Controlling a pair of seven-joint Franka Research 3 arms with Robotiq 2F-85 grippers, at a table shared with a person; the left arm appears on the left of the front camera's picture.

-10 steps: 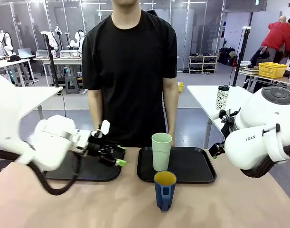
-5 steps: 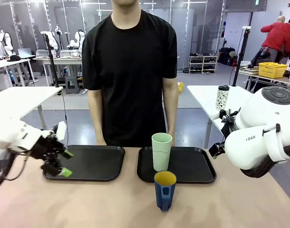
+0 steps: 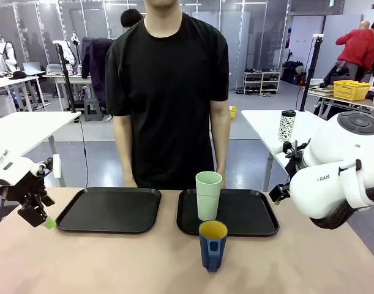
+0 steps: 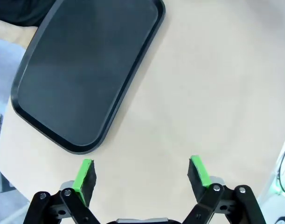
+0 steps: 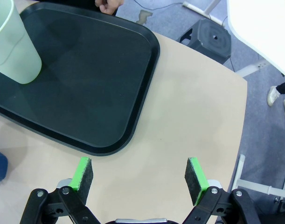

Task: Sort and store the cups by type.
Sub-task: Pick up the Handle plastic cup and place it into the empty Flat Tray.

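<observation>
The pale mint-green cup point(image 3: 209, 195) stands upright at the left end of the right-hand black tray point(image 3: 251, 215). In front of that tray, the dark blue handled mug point(image 3: 212, 245) with a yellow inside sits on the bare table. My left gripper point(image 3: 47, 212) hangs open over the table's far left edge, left of the empty left-hand tray point(image 3: 110, 209). In the left wrist view the gripper point(image 4: 142, 173) is open over bare table beside that tray point(image 4: 86, 70). My right gripper point(image 5: 140, 173) is open above the table, near the right tray's corner point(image 5: 128, 116), well away from the mint cup point(image 5: 14, 44).
A person in a black shirt point(image 3: 168, 92) stands at the table's far edge, arms down, with one hand point(image 5: 109, 5) near the right tray. A speckled travel tumbler point(image 3: 287, 125) stands on a separate white table behind. A stool point(image 5: 210, 35) sits on the floor past the table's edge.
My left arm has swung away from above the left tray, out to the table's far left edge, its gripper still open. The right arm and both cups have stayed put.
</observation>
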